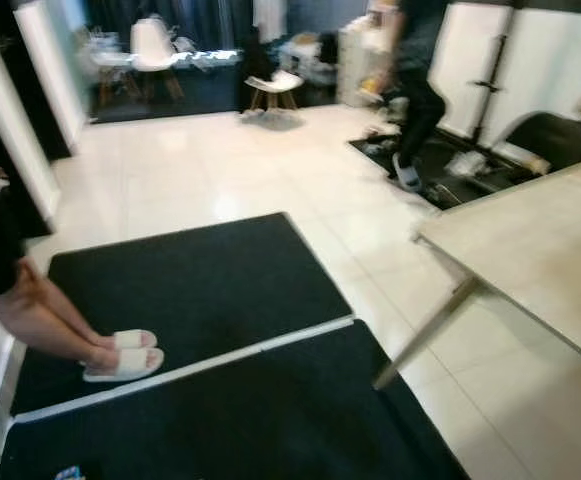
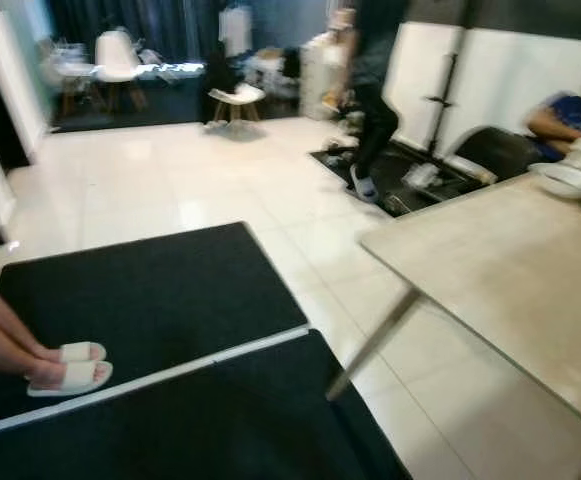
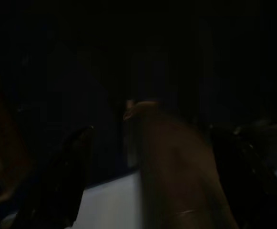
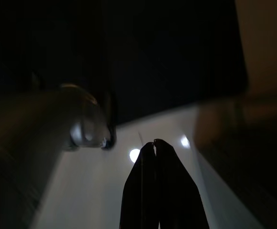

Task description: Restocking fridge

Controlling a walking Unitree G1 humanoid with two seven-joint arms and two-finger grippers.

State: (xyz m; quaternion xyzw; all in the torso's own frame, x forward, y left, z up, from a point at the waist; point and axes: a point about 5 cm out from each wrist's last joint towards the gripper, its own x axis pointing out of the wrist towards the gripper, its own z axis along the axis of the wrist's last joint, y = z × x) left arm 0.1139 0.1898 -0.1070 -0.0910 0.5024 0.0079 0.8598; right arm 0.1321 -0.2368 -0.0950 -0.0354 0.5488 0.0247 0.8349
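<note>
Left eye view looks down over a pale tiled floor with two black mats lying side by side, a white strip between them. At the robot's left a person's bare legs end in white slippers standing on the farther mat. To the right a light wooden bench on slanted legs carries a white bowl at its far end, with a seated person in blue behind it. Further back another person in dark clothes stands near a white chair. No fridge can be made out. Right wrist view shows the right pincer with its black tips pressed together, holding nothing, above a bright floor. Left wrist view is very dark; the left pincer has its fingers set wide apart
</note>
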